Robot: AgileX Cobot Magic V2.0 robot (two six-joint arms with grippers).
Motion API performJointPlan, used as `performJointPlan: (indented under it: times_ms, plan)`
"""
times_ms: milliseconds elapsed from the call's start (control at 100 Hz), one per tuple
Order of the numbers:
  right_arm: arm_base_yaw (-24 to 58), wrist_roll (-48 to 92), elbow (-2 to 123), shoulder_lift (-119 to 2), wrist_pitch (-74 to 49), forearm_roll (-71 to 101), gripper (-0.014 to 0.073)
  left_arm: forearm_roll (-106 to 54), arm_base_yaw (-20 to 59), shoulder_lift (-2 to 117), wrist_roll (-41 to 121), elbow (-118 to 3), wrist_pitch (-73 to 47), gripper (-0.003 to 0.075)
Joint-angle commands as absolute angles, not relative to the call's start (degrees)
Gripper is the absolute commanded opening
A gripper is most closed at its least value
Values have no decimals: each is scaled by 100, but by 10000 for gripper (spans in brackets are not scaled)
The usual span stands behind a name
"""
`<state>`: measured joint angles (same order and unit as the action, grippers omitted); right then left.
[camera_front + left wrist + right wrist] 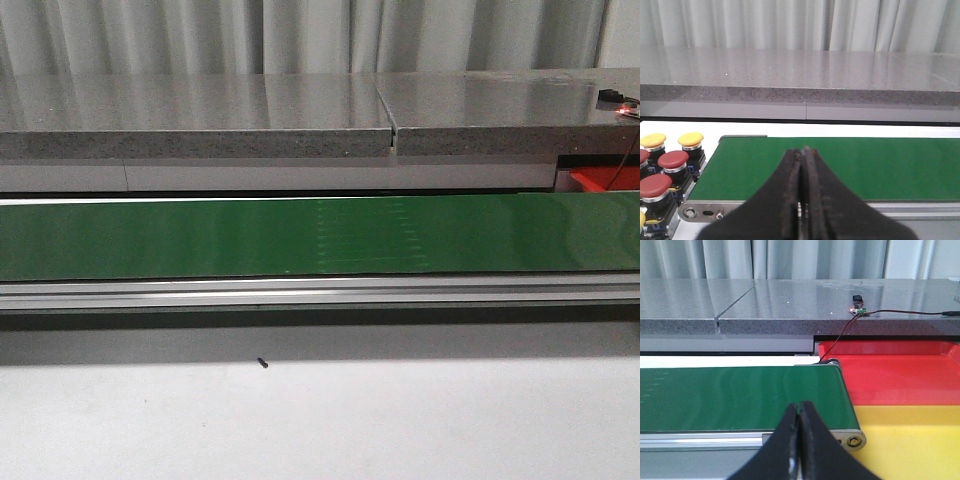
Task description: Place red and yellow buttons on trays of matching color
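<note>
Nothing looks done yet. The red tray [900, 372] and the yellow tray [912, 437], at the right of the right wrist picture, have no buttons on them. All the buttons I can see sit in a bunch at the lower left of the left wrist picture: red buttons [673, 159] and yellow buttons [690, 138], with round shiny caps on dark bases. The green belt [320, 235] has nothing on it. The left gripper [802, 200] is closed tight and holds nothing. The right gripper [799, 440] is closed too, with nothing in it
</note>
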<state>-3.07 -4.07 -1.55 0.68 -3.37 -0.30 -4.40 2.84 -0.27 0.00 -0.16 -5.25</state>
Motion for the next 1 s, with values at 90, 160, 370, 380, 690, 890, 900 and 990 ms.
performJointPlan:
  times_ms: [90,160,370,380,690,890,900,990]
  plan:
    - [-323,-392,-65,170,87,-98,-91,-489,265,-212,0,175,-37,-20]
    - [-323,-392,-65,170,87,-98,-91,-489,265,-212,0,175,-37,-20]
    - [-323,-392,-65,170,87,-98,-91,-489,265,-212,0,175,-37,-20]
    - [-323,-392,-65,170,87,-98,-91,-489,265,-212,0,175,-37,-20]
    - [-323,-392,-65,170,87,-98,-91,-489,265,-212,0,175,-37,-20]
    - [-323,-392,-65,170,87,-98,-91,-489,244,-212,0,-123,-489,-20]
    - [-323,-392,-65,170,87,-98,-91,-489,244,-212,0,-149,-536,-20]
    - [-323,-392,-65,170,87,-98,-91,-478,244,-176,0,-571,-1171,-20]
